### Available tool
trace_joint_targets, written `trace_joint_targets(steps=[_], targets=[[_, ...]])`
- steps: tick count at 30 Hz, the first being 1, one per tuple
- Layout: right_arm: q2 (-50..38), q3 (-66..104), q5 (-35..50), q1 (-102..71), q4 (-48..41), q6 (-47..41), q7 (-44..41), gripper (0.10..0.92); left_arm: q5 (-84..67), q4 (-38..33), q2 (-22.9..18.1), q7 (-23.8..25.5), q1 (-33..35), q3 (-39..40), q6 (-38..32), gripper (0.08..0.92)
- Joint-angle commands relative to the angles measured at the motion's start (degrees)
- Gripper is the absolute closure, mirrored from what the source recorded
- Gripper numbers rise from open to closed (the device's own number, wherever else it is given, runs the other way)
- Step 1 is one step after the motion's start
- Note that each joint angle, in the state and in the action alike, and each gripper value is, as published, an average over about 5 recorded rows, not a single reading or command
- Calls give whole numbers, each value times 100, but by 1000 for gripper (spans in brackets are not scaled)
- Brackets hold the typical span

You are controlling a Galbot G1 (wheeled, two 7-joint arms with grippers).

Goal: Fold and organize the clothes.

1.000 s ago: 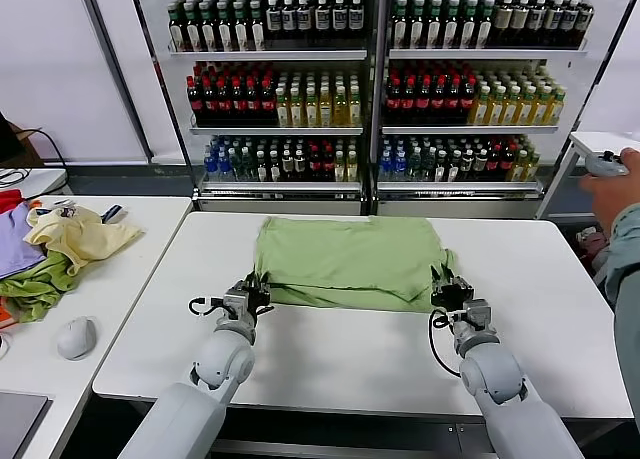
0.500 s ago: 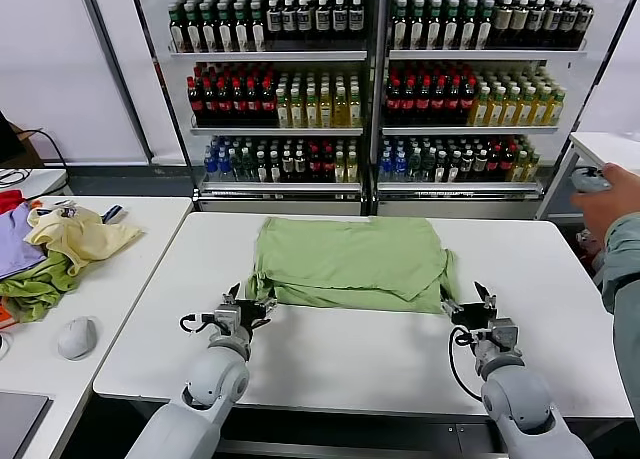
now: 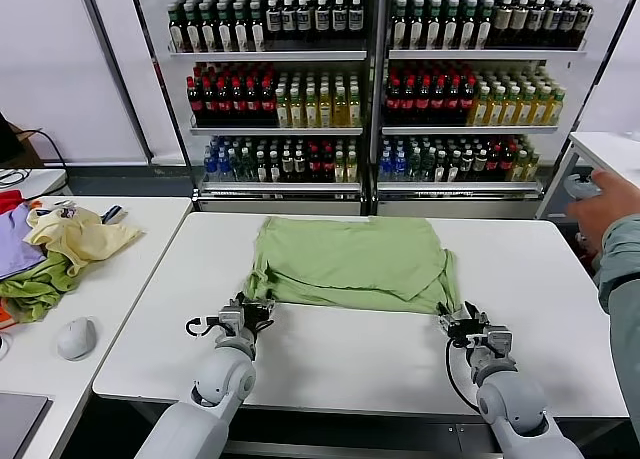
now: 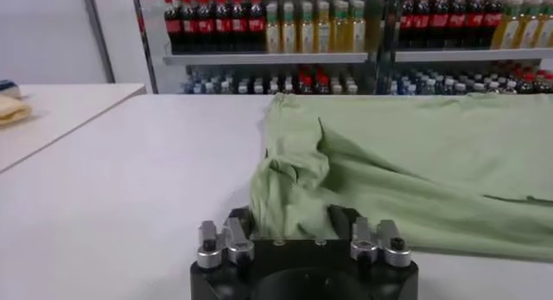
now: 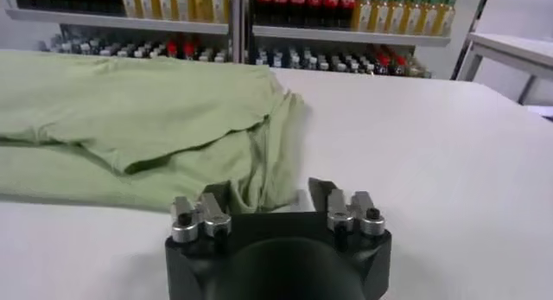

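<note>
Both tools sit at the T-shirt's (image 3: 350, 261) near corners on the worktop (image 3: 350, 354): left tool (image 3: 243, 314) and right tool (image 3: 470, 324) spread open, cloth between the fingers. Uneven pinches could skew the fold.

Bright, even light from overhead fills the head view, and the white table (image 3: 340, 349) shows no hard glare, only a soft narrow shadow under the near edge of the green T-shirt (image 3: 350, 261), just beyond the left gripper (image 3: 243, 313) and right gripper (image 3: 466, 322). In both wrist views the cloth close ahead of the fingers is fairly sharp. The bottle shelves (image 4: 346, 29) far beyond them go soft and blurred, with pale highlights on the gripper bolts.
</note>
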Motion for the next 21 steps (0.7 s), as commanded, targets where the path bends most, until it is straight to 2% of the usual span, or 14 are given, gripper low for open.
trace_joint_targets(steps=[1,6,11,14,21], targets=[[11,-22,69,-50,-86,-89,-35,646,-446,124,21,-37,18,1,6,577],[1,62,64,-182,51,16,-118,789,-608,0,94,-5,112,-32,-44,724],[-42,215,30,-515,450,75,-169,866,-632,-441,174,65,413,-114,-110,855],[-82,369,5,-891,870,88,-193,874,-603,-918,219,113,777,-250,-125,882],[-37,701,-247,-1953,1976,109,-216,874,-265,-2036,190,252,1912,-566,-89,884]])
